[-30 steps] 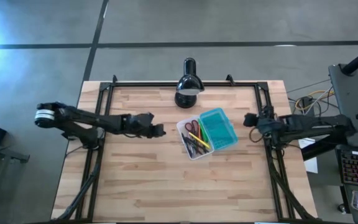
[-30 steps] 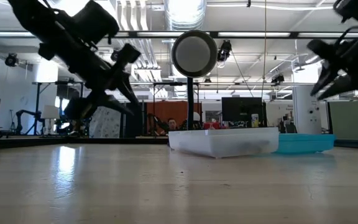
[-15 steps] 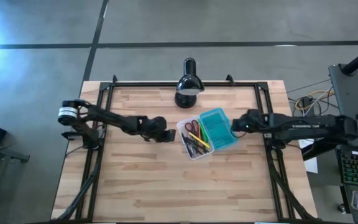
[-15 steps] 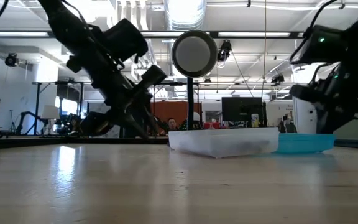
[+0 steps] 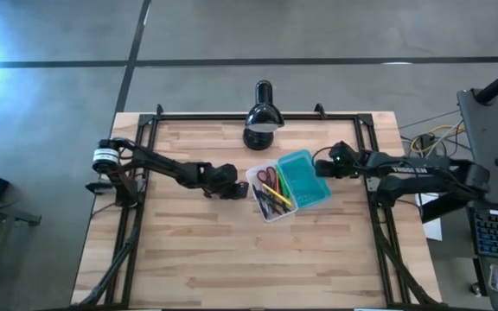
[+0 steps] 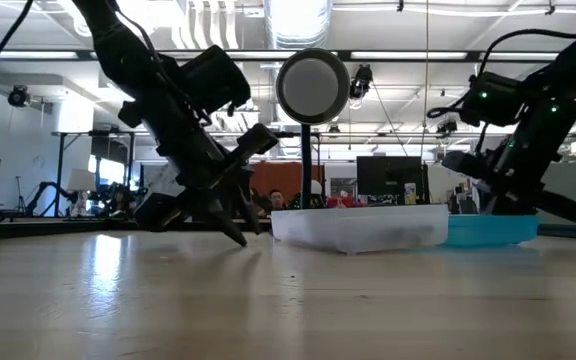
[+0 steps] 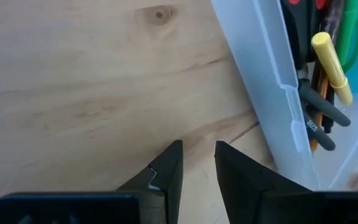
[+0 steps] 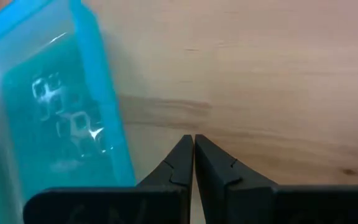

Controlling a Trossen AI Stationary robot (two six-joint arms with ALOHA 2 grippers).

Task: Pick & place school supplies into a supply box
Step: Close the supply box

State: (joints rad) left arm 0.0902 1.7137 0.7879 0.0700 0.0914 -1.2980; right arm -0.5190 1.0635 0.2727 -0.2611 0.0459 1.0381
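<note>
The supply box lies open at the table's middle: a clear tray (image 5: 264, 206) with its teal lid (image 5: 304, 179) lying flat beside it. In the tray lie red-handled scissors (image 5: 268, 177) and several pens (image 5: 276, 199); a yellow marker (image 7: 331, 65) and black pens (image 7: 319, 112) show in the left wrist view. My left gripper (image 5: 234, 191) is low over the wood just left of the tray wall (image 7: 260, 68), its fingers a narrow gap apart and empty. My right gripper (image 5: 318, 166) is shut and empty, low beside the lid's right edge (image 8: 107, 112).
A black desk lamp (image 5: 262, 117) stands at the table's far edge behind the box, its round head (image 6: 313, 87) facing the low camera. A black frame runs along the table's left, right and far edges. Bare wood (image 5: 249, 259) lies toward the near edge.
My left gripper has gone toward the table's right and down, ending close beside the tray. My right gripper has gone toward the table's left and down, from the right edge to the teal lid. The box and the supplies have stayed where they were.
</note>
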